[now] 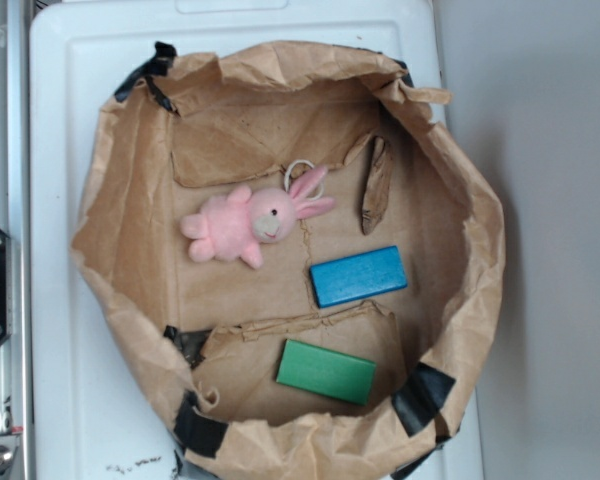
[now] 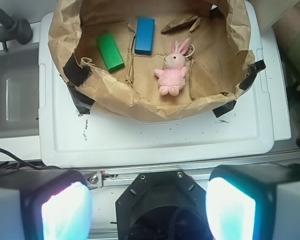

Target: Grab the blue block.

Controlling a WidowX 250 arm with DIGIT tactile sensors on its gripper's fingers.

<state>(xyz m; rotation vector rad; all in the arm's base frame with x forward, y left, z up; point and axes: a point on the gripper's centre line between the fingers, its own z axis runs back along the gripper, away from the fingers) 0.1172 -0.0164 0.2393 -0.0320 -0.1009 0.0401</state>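
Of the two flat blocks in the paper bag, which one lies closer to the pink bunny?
The blue block. It lies just beside the bunny, while the green block sits farther off, beyond a paper fold.

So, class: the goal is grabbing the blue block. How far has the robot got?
Nothing is done yet. The blue block lies untouched in the paper-lined bin, between the pink plush bunny and the green block. The hand is open, off to the side of the bin. Approach, descent and grasp all remain.
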